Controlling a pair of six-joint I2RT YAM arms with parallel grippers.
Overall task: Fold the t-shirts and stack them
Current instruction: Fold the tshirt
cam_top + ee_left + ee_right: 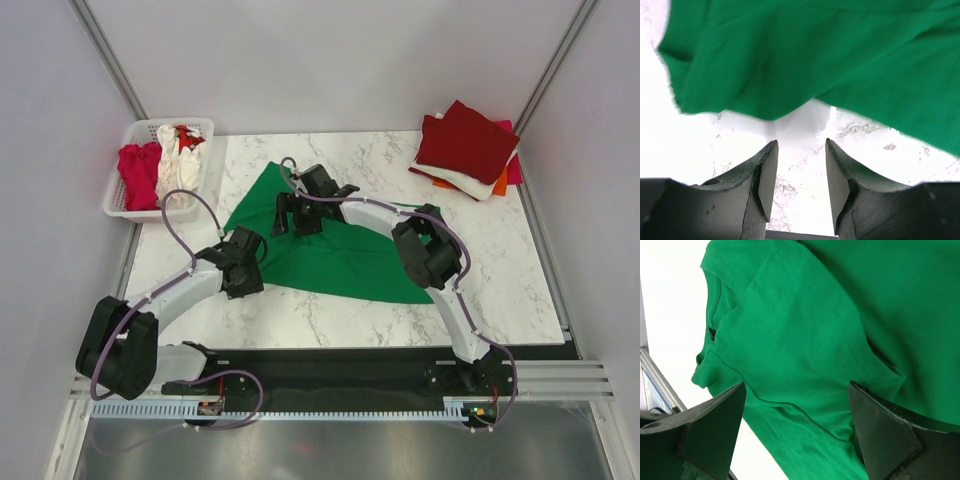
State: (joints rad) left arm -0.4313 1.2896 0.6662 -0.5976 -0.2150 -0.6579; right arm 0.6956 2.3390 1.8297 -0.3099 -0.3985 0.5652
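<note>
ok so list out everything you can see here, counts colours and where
green t-shirt: 1, bright green, spread out mid-table
folded t-shirts: one stack, at least 4, dark red on top, white, orange and magenta edges showing below, far right corner
loose t-shirts: about 3, magenta, white, red, bundled in the basket
basket: 1, white slatted plastic, far left at the table's edge
table: 1, white marble
left tool: 1, black, open, over bare table just short of the green t-shirt's edge
right tool: 1, black, wide open, above the green t-shirt
</note>
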